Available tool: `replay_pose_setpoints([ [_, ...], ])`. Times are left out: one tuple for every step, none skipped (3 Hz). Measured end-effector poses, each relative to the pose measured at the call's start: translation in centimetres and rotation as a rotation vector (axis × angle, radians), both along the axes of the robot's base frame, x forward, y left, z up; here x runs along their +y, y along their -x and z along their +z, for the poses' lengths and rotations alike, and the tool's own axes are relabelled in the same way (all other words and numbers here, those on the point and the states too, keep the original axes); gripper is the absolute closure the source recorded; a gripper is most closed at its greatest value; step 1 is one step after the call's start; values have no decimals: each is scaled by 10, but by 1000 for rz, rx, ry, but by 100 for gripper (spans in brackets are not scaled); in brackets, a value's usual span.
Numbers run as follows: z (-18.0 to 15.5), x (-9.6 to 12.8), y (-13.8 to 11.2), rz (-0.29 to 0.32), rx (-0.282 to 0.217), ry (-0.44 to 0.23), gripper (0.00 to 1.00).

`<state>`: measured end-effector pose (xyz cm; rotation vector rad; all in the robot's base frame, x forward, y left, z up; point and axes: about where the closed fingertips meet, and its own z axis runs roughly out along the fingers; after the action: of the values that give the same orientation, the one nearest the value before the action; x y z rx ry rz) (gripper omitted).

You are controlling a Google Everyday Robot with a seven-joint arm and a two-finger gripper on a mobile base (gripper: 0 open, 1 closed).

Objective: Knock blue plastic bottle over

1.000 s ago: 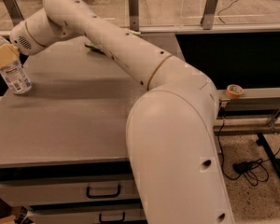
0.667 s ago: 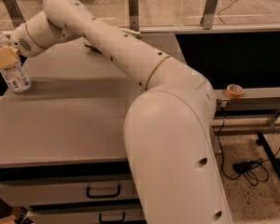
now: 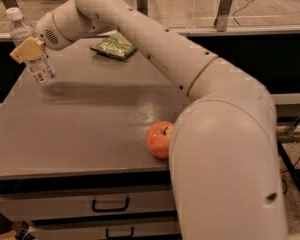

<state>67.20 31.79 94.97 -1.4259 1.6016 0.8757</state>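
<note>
The blue plastic bottle (image 3: 39, 66) is clear with a white cap and a white label. It stands at the far left of the grey table (image 3: 90, 134), leaning with its cap toward the upper left. My gripper (image 3: 27, 49) is at the end of the white arm (image 3: 140, 39) that reaches across the table from the right. Its tan tip lies against the bottle's upper body, just below the neck.
A green snack bag (image 3: 113, 45) lies at the back of the table, under the arm. A red apple (image 3: 160, 139) sits near the front edge, beside the arm's big lower link (image 3: 225, 174). Drawers (image 3: 110, 204) are below the tabletop.
The gripper and the bottle now sit higher and further right in view, and the bottle leans more. The arm's lower link has shifted right, and the apple and the bag now show.
</note>
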Motion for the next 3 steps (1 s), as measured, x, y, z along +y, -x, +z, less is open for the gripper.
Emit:
replay_pose_setpoints([
  [17, -54, 3, -44, -88, 115, 100],
  [12, -100, 9, -65, -164, 321, 100],
  [-3, -124, 18, -63, -214, 549, 100],
])
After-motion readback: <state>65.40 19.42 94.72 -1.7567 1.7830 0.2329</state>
